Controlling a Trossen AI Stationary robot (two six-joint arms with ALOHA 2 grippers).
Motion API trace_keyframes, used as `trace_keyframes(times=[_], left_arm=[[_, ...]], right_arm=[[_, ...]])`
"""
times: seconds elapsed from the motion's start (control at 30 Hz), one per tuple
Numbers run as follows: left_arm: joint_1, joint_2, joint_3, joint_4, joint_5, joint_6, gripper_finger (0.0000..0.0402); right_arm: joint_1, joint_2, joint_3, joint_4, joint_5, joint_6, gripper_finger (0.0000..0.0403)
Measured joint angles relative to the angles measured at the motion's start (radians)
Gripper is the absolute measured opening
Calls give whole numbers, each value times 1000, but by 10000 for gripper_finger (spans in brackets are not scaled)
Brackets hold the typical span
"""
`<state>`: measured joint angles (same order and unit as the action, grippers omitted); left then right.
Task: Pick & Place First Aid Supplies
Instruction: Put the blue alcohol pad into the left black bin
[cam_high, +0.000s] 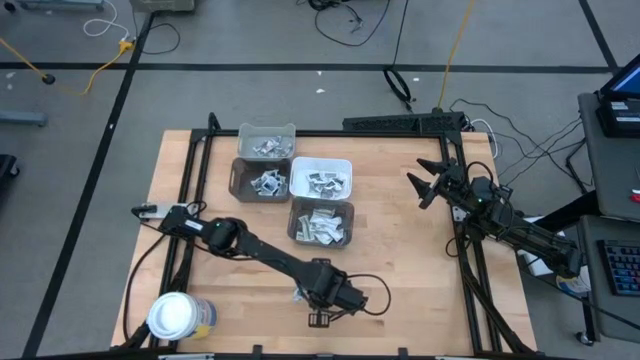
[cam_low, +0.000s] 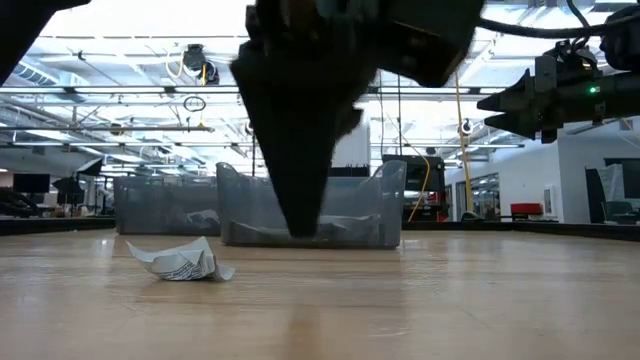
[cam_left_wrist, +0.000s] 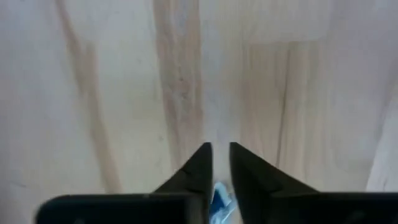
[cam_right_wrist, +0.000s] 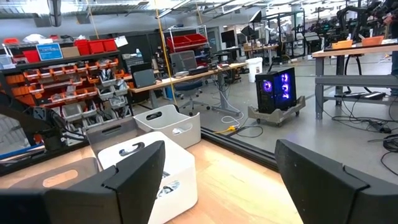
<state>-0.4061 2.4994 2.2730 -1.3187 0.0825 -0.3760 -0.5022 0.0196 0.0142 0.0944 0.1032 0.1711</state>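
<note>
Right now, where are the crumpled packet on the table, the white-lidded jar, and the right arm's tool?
crumpled packet (cam_low: 178, 262), low view, printed middle.
white-lidded jar (cam_high: 172, 316), high view, lid centre.
right tool (cam_high: 424, 183), high view, between its spread fingertips.

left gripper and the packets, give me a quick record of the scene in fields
left gripper: low over the table's near edge, fingers nearly closed and empty
loose packet: crumpled, lying on the wood beside the left gripper
bins: four clustered at table centre, each holding packets
right gripper: open, raised at the right side, away from the bins
jar: white-lidded, near left corner
</note>
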Motion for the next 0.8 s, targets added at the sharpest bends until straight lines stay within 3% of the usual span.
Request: trace_keyframes(times=[0.4, 0.63, 0.8], left_arm=[[0, -49, 0, -20, 15, 38, 247], [-4, -55, -33, -19, 18, 33, 287], [-9, -137, -180, 49, 51, 28, 285]], right_arm=[[0, 1, 0, 1, 0, 0, 297], [0, 1, 0, 1, 0, 0, 297], [0, 1, 0, 2, 0, 0, 297]])
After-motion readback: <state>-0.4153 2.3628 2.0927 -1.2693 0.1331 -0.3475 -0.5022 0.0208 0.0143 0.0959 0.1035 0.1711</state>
